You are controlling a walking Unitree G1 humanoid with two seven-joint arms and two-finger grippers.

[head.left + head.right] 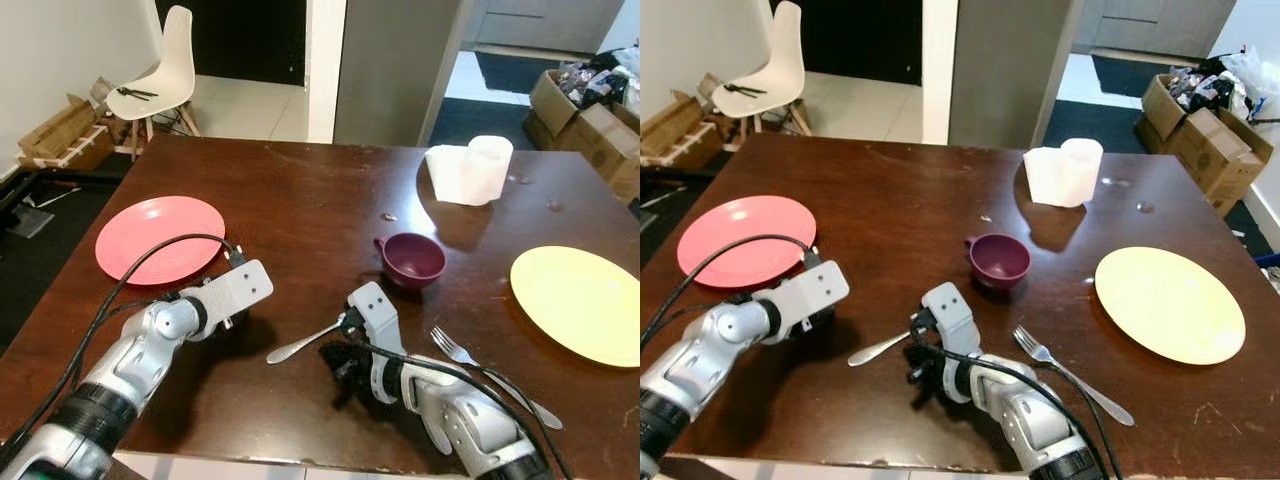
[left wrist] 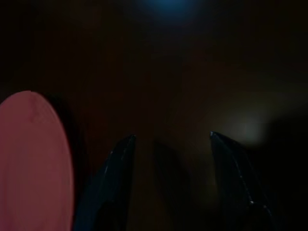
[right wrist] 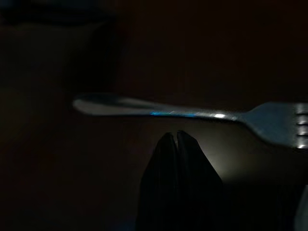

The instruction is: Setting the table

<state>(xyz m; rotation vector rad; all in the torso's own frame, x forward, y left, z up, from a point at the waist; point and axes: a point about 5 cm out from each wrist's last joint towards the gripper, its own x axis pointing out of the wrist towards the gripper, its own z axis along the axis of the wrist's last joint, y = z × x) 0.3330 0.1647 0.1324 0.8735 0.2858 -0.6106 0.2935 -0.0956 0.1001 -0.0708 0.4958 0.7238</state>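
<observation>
A silver fork (image 1: 300, 345) lies on the dark wooden table (image 1: 300, 200) near the front edge. My right gripper (image 3: 175, 135) is shut and empty, its tips just short of the fork's handle (image 3: 159, 111); its wrist (image 1: 375, 315) hides the fork's head. A second fork (image 1: 480, 368) lies to the right, beside a yellow plate (image 1: 580, 300). A maroon cup (image 1: 412, 260) stands at the centre. The pink plate (image 1: 160, 238) sits at the left. My left gripper (image 2: 168, 139) hovers open over bare table just right of the pink plate (image 2: 33, 163).
A paper towel roll (image 1: 478, 170) stands at the table's back right. A white chair (image 1: 160, 75) and cardboard boxes (image 1: 60, 135) are on the floor beyond the left corner, and more boxes (image 1: 600, 120) at the far right.
</observation>
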